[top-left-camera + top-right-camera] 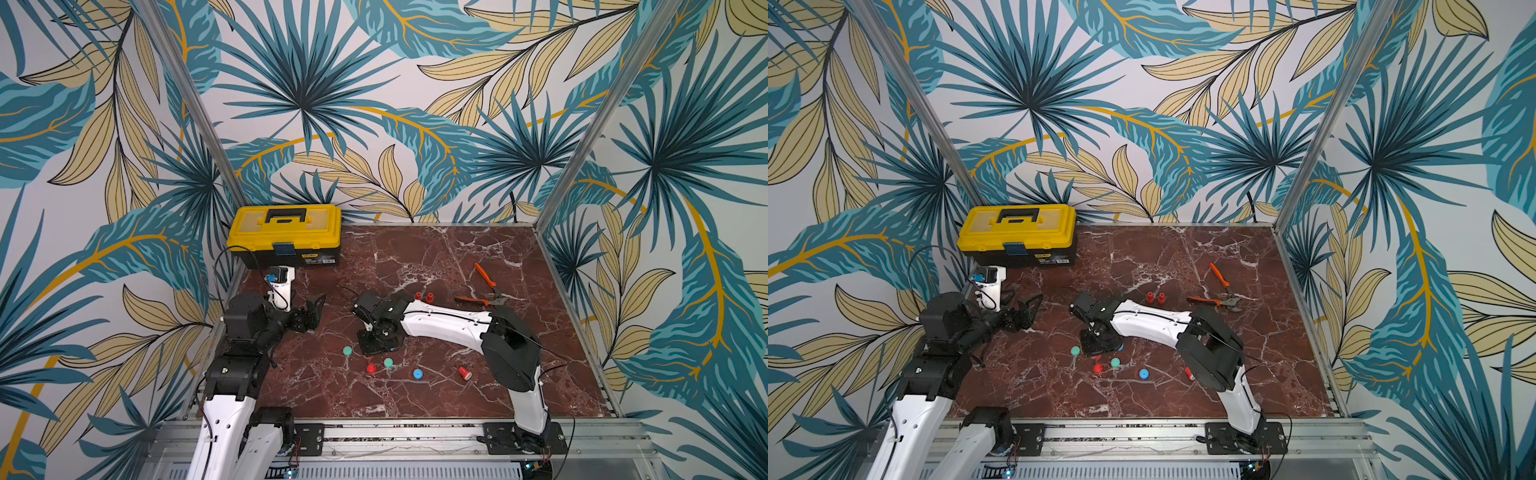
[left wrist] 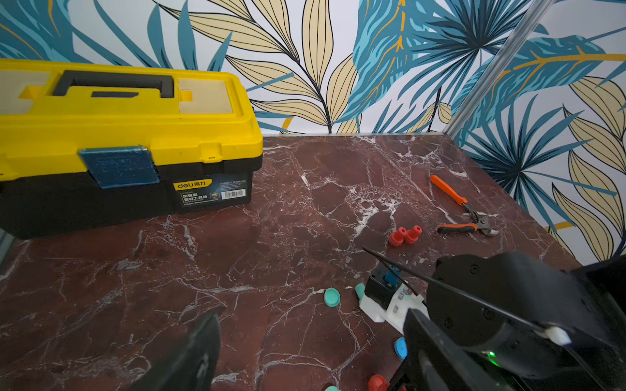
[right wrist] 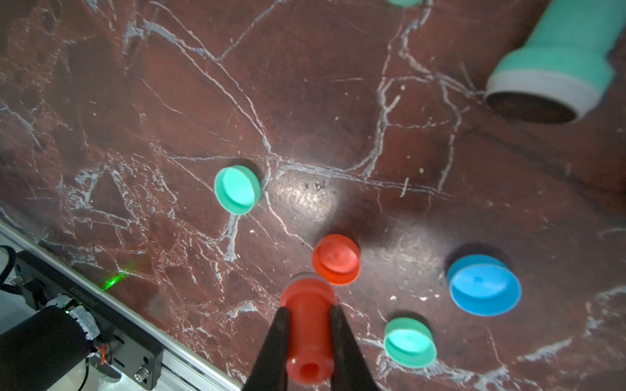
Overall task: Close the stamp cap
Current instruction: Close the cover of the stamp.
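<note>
Though shut and latched, with contents hidden, yellow-lidded black plastic toolbox point(image 1: 286, 232) in the far left corner of the red marble-patterned tabletop point(image 1: 436, 257): only container present, well apart from the work.

Next in size, left gripper point(image 1: 315, 311): jaws spread wide, nothing between them, hovering short of the toolbox and well away from the caps.

Then right gripper point(image 3: 309, 309): pointing down at mid-table, jaws pinched on the waist of a red plastic stamp point(image 3: 309, 338). Long axis of that stamp along the fingers point(image 3: 274, 345), hollow handle end toward the wrist, wide printing end toward the table.

Matching round red plastic cap point(image 3: 336, 259) flat on the marble, open side seemingly up, just beyond the wide end and slightly off its axis. Seen in both top views just on the near-edge side of the gripper. Whether touching or just apart: cannot tell.

Clearly nearer the right arm, so probably a small shift over the cap, then a straight press down. Risk: stamp edge catching the rim and skidding the cap.

Around it, loose teal caps point(image 3: 237, 189) and a blue cap point(image 3: 484, 284), no part of this pairing.
</note>
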Controlling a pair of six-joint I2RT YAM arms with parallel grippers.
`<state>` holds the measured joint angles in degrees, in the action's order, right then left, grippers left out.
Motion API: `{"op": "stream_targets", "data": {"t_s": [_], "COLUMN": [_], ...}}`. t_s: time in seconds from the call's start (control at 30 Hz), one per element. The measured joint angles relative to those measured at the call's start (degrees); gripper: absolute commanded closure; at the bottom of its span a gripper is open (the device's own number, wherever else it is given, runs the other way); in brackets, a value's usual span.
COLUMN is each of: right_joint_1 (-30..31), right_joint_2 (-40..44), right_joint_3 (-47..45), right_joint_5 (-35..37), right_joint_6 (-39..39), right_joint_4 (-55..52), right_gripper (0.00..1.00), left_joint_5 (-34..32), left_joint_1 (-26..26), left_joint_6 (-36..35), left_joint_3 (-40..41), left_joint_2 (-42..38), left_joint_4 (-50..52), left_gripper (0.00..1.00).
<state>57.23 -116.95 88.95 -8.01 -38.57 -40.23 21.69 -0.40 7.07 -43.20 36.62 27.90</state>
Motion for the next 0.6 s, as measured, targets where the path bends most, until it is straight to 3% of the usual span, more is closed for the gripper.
{"op": "stream_targets", "data": {"t_s": [0.6], "right_joint_1": [0.04], "right_joint_2": [-2.67], "right_joint_3": [0.9], "right_joint_5": [3.13], "right_joint_6": [0.11], "right_joint_4": [0.59], "right_gripper": [0.92], "left_joint_5": [0.2], "left_joint_1": [0.04], "left_joint_6": [0.28], "left_joint_3": [0.0], "left_joint_2": [0.11], "left_joint_4": [-0.02], "left_gripper": [0.13]}}
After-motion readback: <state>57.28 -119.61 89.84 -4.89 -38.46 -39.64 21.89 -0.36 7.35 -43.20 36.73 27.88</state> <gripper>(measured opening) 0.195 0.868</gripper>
